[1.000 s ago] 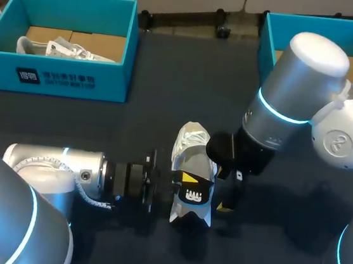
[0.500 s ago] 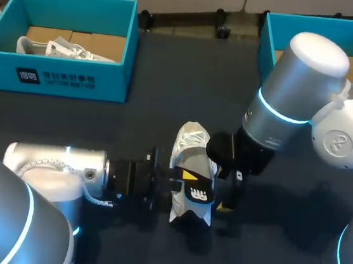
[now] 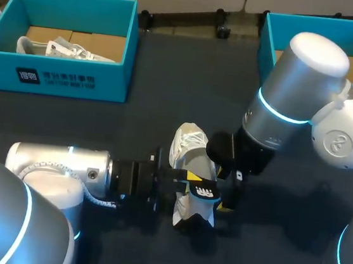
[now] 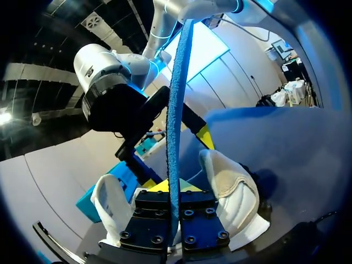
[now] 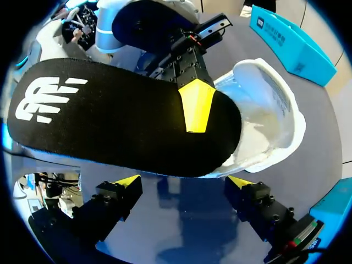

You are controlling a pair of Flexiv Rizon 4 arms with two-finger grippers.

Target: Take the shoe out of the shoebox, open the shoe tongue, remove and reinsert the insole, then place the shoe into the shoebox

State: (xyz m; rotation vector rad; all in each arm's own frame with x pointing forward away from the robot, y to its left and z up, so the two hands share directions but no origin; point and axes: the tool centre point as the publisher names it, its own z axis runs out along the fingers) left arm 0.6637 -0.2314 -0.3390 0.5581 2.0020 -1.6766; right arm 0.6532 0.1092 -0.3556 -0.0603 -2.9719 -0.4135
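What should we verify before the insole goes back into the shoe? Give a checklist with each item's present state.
1. Black foam insole with white logo clamped by the left gripper: ok, it stands edge-on with a finger pressing on each side.
2. Right gripper free to help: ok, fingers open, nothing between them.
3. White sports shoe steadied: not ok, no fingers grip it.
4. Shoe opening reachable: ok, the heel opening shows uncovered beside the insole.
5. Tongue pulled open: cannot tell, the insole hides it.
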